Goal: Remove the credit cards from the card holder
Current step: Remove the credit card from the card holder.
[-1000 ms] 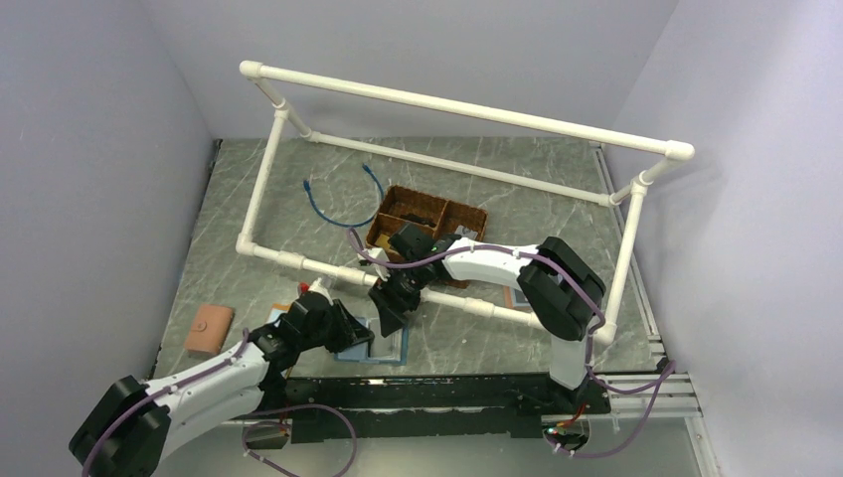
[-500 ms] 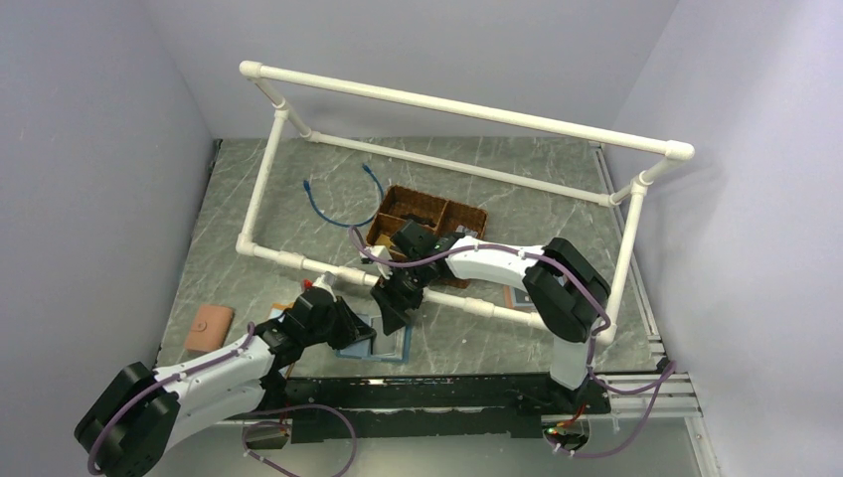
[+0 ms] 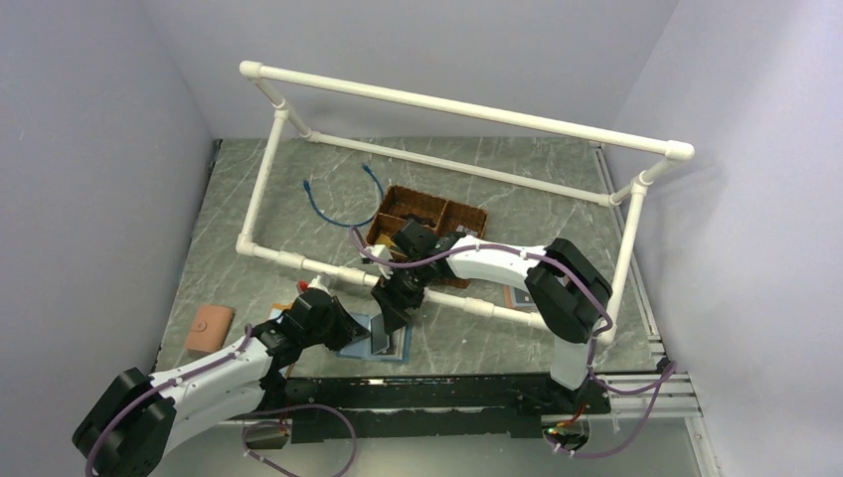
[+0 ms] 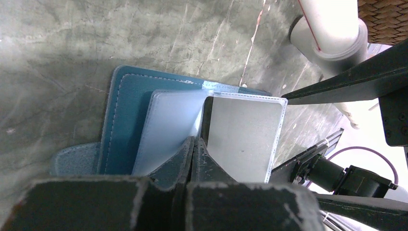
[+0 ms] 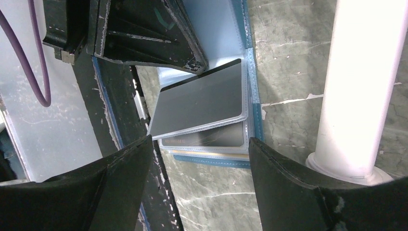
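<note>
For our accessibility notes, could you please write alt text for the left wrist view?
Closed left fingers pinch a clear plastic sleeve holding a grey rectangular card above an open slate-blue card holder on a grey marbled table.

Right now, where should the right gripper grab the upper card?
Probably by the card's free edge nearest the right gripper, opposite where the left gripper pinches the sleeve. The card stands tilted up off the holder, so there is room to reach beneath.

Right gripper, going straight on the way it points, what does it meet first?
Probably the dark card, tilted up in a clear sleeve of the card holder, centred between the open fingers of the right gripper; depth is unclear.
</note>
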`<state>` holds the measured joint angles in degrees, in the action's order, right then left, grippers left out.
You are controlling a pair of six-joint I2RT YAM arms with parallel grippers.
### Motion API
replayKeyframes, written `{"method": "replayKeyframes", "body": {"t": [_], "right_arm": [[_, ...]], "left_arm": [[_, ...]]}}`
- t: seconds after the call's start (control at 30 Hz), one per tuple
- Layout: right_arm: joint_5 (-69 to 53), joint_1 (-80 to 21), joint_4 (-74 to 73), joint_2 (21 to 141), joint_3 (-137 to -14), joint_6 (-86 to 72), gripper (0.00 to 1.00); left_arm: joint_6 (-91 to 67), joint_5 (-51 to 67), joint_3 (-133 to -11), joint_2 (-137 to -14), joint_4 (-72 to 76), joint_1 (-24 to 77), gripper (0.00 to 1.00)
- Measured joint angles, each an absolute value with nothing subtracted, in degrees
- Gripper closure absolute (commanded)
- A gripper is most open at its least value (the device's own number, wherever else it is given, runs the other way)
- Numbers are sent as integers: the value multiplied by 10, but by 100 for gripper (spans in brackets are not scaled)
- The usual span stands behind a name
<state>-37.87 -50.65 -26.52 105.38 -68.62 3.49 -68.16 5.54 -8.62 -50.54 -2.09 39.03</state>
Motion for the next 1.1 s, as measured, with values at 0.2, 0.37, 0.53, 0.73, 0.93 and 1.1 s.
{"method": "replayKeyframes", "body": {"t": [0.2, 0.37, 0.53, 0.73, 0.93, 1.1], "right_arm": [[-383, -506, -265, 1054, -686, 37, 26], [-386, -504, -265, 1052, -686, 43, 26], [-390, -496, -257, 1045, -686, 50, 26], [-401, -492, -248, 1042, -685, 50, 30], [-427, -493, -237, 1045, -681, 33, 35], [-435, -496, -226, 1060, -678, 14, 39]], "left_arm": [[-681, 55, -86, -505, -22, 390, 100], [-682, 55, -84, -503, -20, 390, 100], [-682, 56, -83, -503, -18, 390, 100], [-682, 56, -83, -503, -15, 390, 100], [-682, 56, -83, -503, -16, 390, 100], [-682, 56, -78, -492, -18, 390, 100]]}}
